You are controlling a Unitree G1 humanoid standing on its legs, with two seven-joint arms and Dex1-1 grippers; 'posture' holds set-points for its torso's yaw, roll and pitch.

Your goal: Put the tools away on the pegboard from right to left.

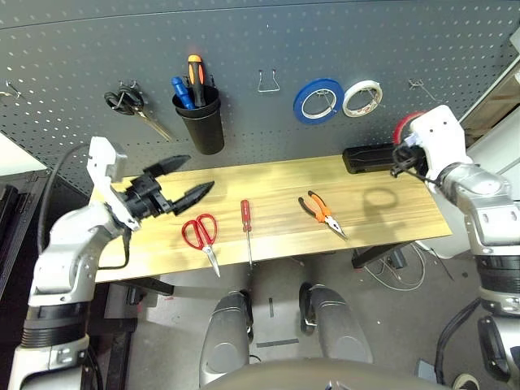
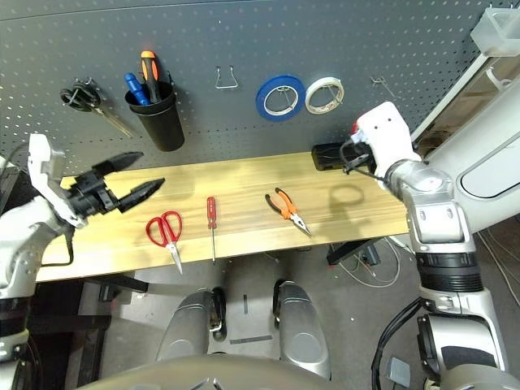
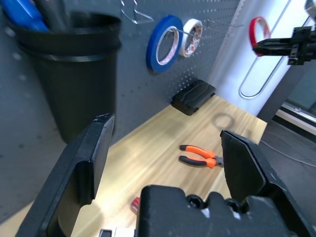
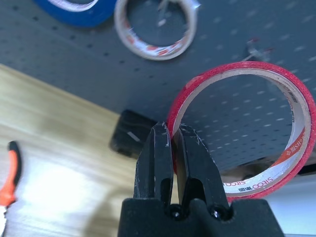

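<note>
My right claw [image 4: 173,143] pinches the red tape ring [image 4: 247,128] near the pegboard [image 1: 325,32]; I'd align its opening with the bare hook [image 4: 257,49]. Left claw [image 1: 183,180] hangs spread.

- Tape rings: three — one red tape ring [image 4: 247,128], one blue tape roll [image 1: 317,100], one white tape roll [image 1: 361,97].
- Scissors: two — red-handled scissors [image 1: 201,234], black-handled scissors [image 1: 130,104].
- Pliers [image 1: 322,211]: one.
- Loose red-handled screwdriver [image 1: 245,223]: one.
- Black cup [image 1: 200,119]: one, holding apparently three tools; handles overlap.
- Black box [image 1: 370,158]: one.
</note>
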